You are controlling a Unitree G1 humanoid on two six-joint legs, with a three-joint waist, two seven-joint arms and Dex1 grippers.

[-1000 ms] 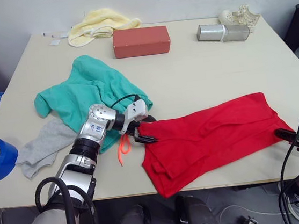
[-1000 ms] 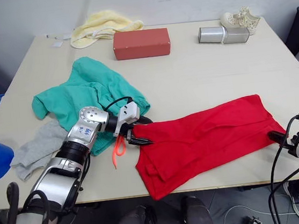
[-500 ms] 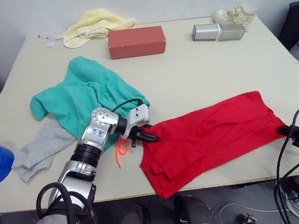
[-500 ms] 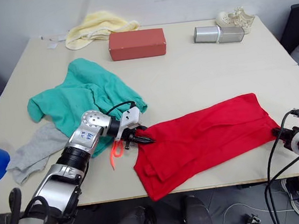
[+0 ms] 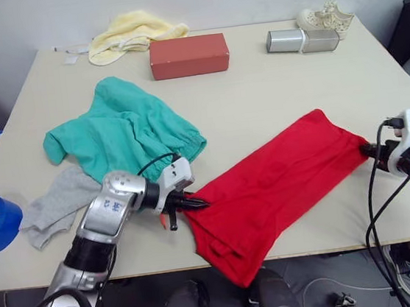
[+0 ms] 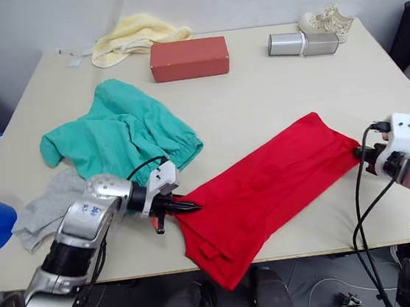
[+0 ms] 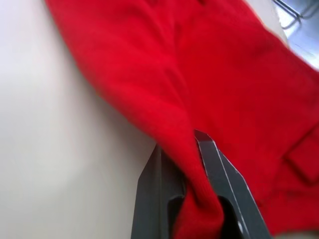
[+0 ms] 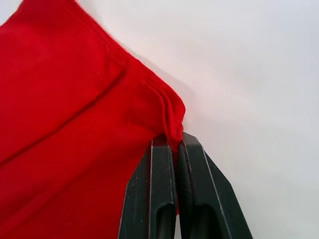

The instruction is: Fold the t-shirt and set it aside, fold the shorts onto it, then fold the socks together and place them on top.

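The t-shirt (image 5: 274,179) stretches diagonally between the arms; the left gripper (image 5: 193,204) pinches its near-left end; the right gripper (image 5: 365,151) pinches its far-right corner.

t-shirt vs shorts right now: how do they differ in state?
The t-shirt is bright red and stretched long between the left gripper and right gripper, both shut on its ends; the shorts are teal-green and lie loose and crumpled, ungripped. The t-shirt's near corner hangs past the table edge; the shorts sit wholly on it. Only the shorts are unfolded.
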